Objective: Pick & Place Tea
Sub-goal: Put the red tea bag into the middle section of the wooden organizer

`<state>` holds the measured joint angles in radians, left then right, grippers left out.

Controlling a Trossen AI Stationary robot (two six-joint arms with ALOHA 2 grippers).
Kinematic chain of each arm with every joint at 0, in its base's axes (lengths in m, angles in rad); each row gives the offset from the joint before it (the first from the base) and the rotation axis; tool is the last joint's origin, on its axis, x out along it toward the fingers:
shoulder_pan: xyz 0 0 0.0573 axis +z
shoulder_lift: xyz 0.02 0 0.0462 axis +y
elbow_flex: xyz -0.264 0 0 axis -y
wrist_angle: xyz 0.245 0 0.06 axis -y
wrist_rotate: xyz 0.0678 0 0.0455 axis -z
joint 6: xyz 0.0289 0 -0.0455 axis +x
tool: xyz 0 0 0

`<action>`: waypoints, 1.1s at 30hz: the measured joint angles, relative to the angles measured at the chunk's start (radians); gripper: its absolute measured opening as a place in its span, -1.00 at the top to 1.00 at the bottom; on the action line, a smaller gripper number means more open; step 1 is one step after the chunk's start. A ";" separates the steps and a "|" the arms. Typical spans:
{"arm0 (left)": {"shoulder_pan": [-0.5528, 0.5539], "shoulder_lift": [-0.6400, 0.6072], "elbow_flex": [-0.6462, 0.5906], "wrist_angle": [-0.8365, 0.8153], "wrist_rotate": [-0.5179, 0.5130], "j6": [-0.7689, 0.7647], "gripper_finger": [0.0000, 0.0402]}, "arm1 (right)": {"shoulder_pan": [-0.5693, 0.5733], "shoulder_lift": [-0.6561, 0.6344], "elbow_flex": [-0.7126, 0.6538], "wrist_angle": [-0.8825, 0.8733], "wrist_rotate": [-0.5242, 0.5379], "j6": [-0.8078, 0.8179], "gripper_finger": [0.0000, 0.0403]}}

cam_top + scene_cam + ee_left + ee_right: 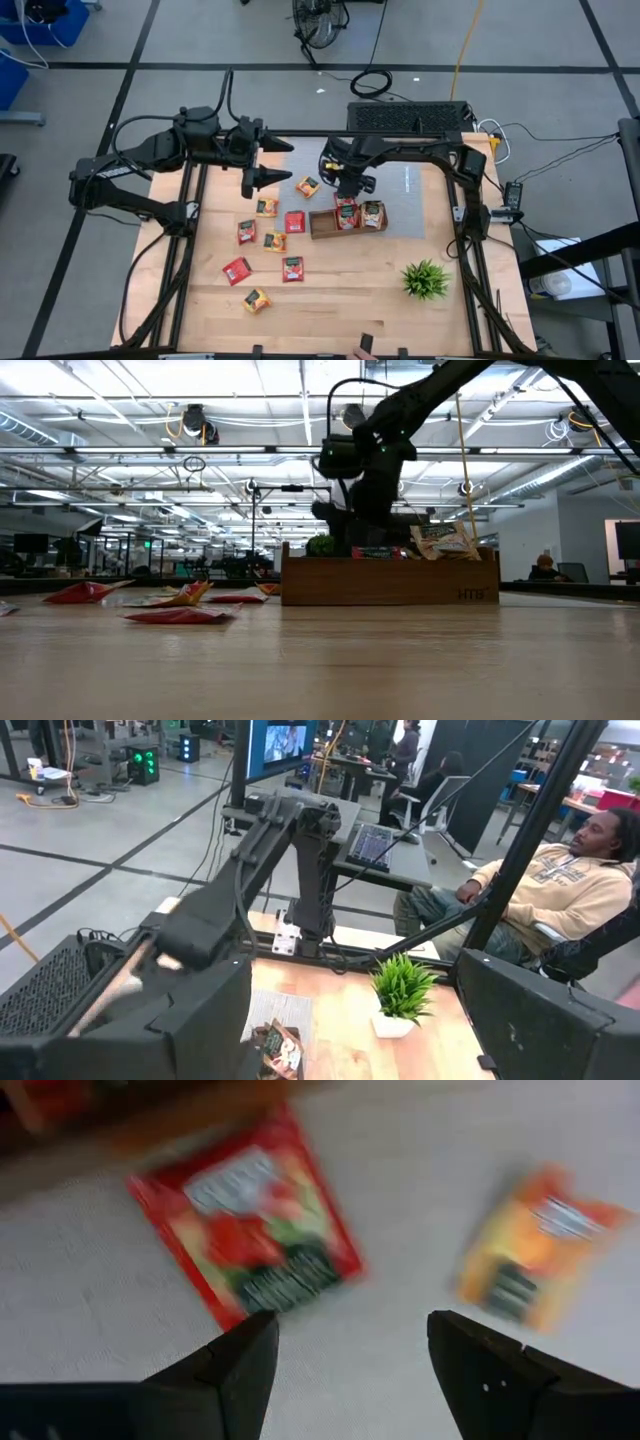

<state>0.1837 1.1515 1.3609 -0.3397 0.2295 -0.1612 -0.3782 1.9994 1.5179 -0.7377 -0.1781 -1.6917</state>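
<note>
Tea sachets [264, 241] lay scattered left of my wooden tray [322, 226]; right gripper [352, 186] hovered wide and empty above it, left gripper [262, 165] waited wide.

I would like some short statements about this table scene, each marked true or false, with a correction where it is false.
1. The brown wooden tray already holds some tea sachets. True.
2. The spiky green plant stands inside the tray. False: it stands on the table, apart from the tray.
3. The right gripper is open and holds nothing. True.
4. The left gripper grips a red sachet. False: it is open and empty.
5. A red tea sachet lies flat before the right gripper. True.
</note>
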 joint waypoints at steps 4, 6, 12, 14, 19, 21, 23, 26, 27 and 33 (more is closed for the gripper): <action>0.000 0.000 0.000 0.000 0.000 0.000 -0.75 | 0.002 -0.002 -0.047 -0.028 -0.006 -0.018 -0.18; 0.000 0.000 0.000 0.000 0.000 0.000 -0.75 | 0.002 -0.003 -0.069 -0.020 -0.005 -0.046 -0.18; 0.000 0.000 0.000 0.000 0.000 0.000 -0.75 | 0.010 0.000 -0.084 0.012 -0.007 -0.059 -0.18; 0.000 0.000 0.000 0.000 0.000 0.000 -0.75 | 0.016 0.017 -0.083 0.015 -0.006 -0.075 -0.18; 0.000 0.000 0.000 0.000 0.000 0.000 -0.75 | 0.025 0.046 -0.079 0.019 -0.003 -0.092 -0.18; 0.000 0.000 0.000 0.000 0.000 0.000 -0.75 | 0.026 0.049 -0.078 0.018 -0.002 -0.103 -0.17; 0.000 0.000 0.000 0.000 0.000 0.000 -0.75 | 0.026 0.050 -0.078 0.016 -0.002 -0.102 -0.12; 0.000 0.000 0.000 0.000 0.000 0.000 -0.75 | 0.026 0.051 -0.080 0.011 -0.001 -0.102 0.05; 0.000 0.000 0.000 0.000 0.000 0.000 -0.75 | 0.026 0.051 -0.080 0.008 0.002 -0.102 0.14; 0.000 0.000 0.000 0.000 0.000 0.000 -0.75 | 0.027 0.054 -0.081 -0.003 0.021 -0.102 0.87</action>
<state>0.1834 1.1518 1.3609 -0.3393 0.2291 -0.1612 -0.3512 2.0529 1.4368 -0.7405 -0.1567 -1.7936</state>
